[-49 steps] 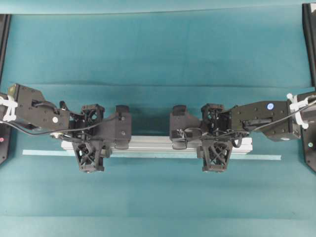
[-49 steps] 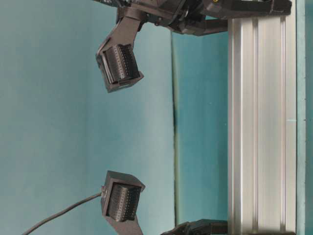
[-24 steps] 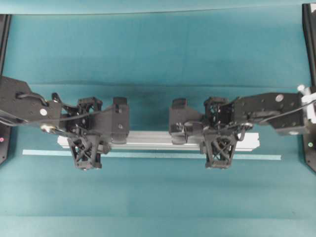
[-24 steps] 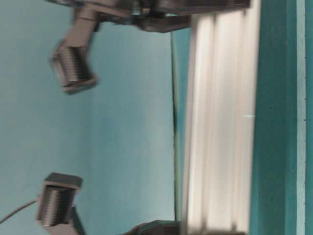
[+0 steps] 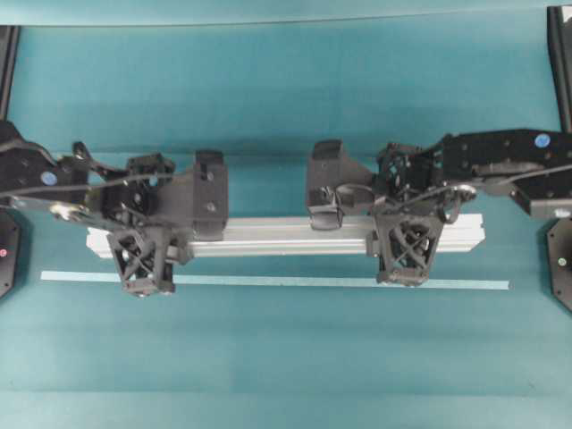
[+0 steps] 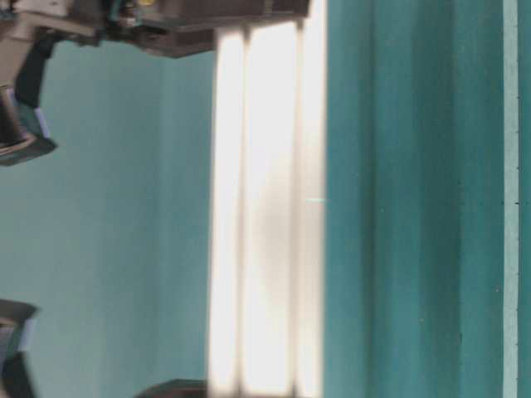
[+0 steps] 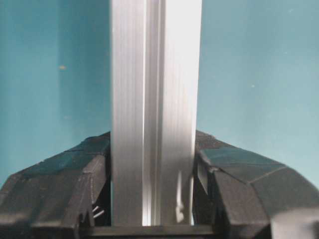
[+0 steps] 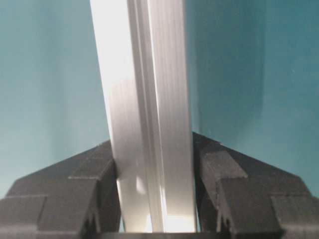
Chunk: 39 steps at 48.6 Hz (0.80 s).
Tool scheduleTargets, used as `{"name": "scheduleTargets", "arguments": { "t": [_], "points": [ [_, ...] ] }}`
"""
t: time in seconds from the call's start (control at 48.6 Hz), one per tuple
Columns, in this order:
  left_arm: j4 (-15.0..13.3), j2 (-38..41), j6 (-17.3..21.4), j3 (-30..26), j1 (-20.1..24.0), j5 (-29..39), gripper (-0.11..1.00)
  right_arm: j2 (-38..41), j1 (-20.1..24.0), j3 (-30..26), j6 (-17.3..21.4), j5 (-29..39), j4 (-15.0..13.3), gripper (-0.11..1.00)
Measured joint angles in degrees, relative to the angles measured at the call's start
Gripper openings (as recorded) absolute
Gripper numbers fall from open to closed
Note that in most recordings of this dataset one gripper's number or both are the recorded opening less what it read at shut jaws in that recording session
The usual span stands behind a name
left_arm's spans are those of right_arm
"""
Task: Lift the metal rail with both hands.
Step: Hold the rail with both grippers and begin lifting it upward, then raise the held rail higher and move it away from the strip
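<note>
The metal rail (image 5: pixel 286 237) is a long silver grooved bar held level above the teal cloth, crossing the middle of the overhead view. My left gripper (image 5: pixel 146 248) is shut on it near its left end, my right gripper (image 5: pixel 407 239) near its right end. In the left wrist view the rail (image 7: pixel 154 89) runs straight up between the left gripper's (image 7: pixel 152 159) black fingers (image 7: pixel 84 169), both pressed against its sides. The right gripper (image 8: pixel 153 159) clamps the rail (image 8: pixel 144 89) the same way. From table level the rail (image 6: pixel 265 249) is a blurred bright band well off the cloth.
A thin pale-teal tape strip (image 5: pixel 268 281) lies flat on the cloth just in front of the rail. Black frame posts stand at the left edge (image 5: pixel 7 54) and the right edge (image 5: pixel 561 71). A fold in the cloth (image 5: pixel 286 154) runs behind the arms.
Both arms have risen with the rail in their grip. The rail has left the cloth beside the tape strip and climbed steadily in the table-level view. Both grips are unchanged.
</note>
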Motion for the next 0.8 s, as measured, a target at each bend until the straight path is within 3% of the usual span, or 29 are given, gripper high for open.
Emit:
{"name": "scheduleTargets", "arguments": {
  "t": [0.802],
  "points": [
    [-0.26,-4.83,-0.09,-14.59,2.37,18.63,0.36,-0.79,-2.02,-17.49,0.97,18.98,-0.09,0.39]
  ]
}}
